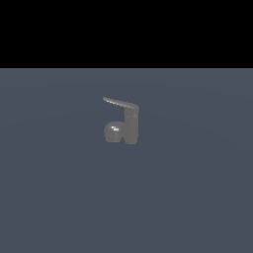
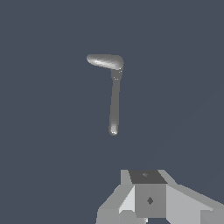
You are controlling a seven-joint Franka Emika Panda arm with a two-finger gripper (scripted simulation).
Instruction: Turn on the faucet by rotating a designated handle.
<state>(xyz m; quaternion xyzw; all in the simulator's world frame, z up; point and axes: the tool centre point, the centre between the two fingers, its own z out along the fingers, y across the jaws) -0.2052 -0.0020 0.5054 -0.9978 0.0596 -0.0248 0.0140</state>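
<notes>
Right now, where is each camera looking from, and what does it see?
Exterior view: off the arm, looking slightly down and side-on at the faucet with its handle; none of the robot shows.
Wrist view: on the arm, above the faucet, looking down; part of the tool shows.
Shared: faucet, handle, grey floor.

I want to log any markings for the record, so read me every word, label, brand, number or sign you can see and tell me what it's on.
None: no readable text in either view.
The faucet and its handle are plain grey metal.
The gripper shows only a small dark diamond mark, not a letter or number.
</notes>
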